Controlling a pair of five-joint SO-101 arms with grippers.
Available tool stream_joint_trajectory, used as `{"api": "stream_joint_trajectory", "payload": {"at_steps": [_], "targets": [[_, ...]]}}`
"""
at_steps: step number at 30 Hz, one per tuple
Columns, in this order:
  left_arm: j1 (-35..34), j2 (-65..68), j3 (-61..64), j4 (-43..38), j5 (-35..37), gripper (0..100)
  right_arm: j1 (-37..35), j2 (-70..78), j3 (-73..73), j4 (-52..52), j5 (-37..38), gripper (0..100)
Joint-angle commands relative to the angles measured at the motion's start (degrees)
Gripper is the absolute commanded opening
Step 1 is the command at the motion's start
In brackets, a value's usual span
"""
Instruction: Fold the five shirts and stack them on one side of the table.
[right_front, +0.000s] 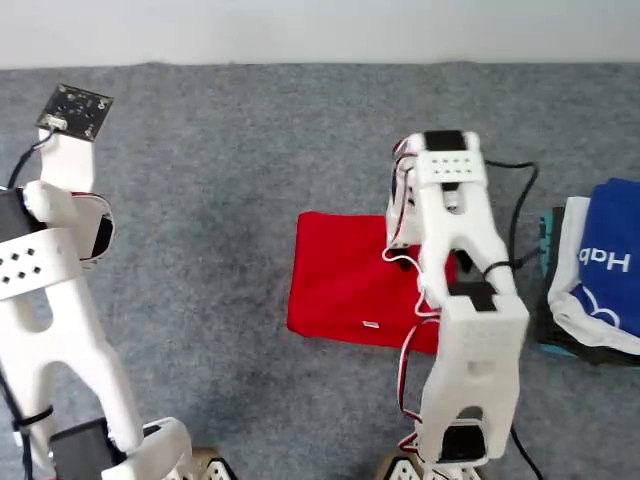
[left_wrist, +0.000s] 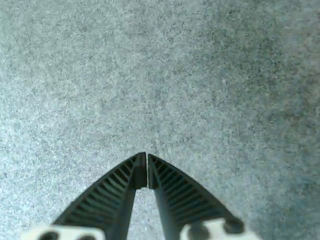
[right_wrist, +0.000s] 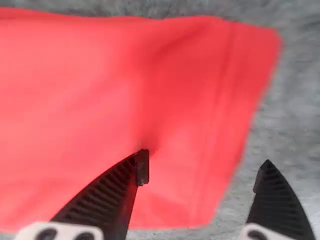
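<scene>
Red cloth marks the task's main piece: a red shirt (right_front: 345, 285), folded into a rectangle, lies flat near the middle of the grey table (right_front: 220, 200). The right arm (right_front: 462, 250) stands over the shirt's right part. In the right wrist view the right gripper (right_wrist: 205, 170) is released, its jaws spread wide. 1 finger (right_wrist: 120, 187) is over the red shirt, its tip at a small crease in the cloth. The other finger (right_wrist: 272, 195) is past the shirt's edge, above bare grey table.

At the right edge of the table sits a stack of folded shirts (right_front: 565, 300). A blue shirt (right_front: 612, 240) lies on top, and edges of white, teal and dark cloth show beneath it. The stack is apart from the red shirt.

The left arm (right_front: 50, 300) is at the far left side of the table, well apart from both. The left gripper (left_wrist: 146, 170) is clenched with nothing in it, its 2 tips meeting above bare grey table.
</scene>
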Motion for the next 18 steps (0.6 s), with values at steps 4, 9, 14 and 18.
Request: {"api": "stream_joint_trajectory", "payload": {"at_steps": [4, 9, 14, 18], "targets": [[-0.2, -2.6, -0.6, -0.2, -0.4, 1, -2.3, 9.0, -1.8, -2.3, -2.3, 31.6], [-0.2, -2.5, -0.6, -0.2, -0.3, 1, -4.0, 11.4, -2.1, -2.2, 3.3, 15.0], [-0.1, -2.3, -0.6, -0.2, -0.2, 1, -2.9, 8.7, -2.0, -1.5, 4.5, 2.5], [-0.1, -2.6, -0.6, -0.2, -0.2, 1, -0.4, 6.4, -2.0, -2.2, 8.9, 1.0]]}}
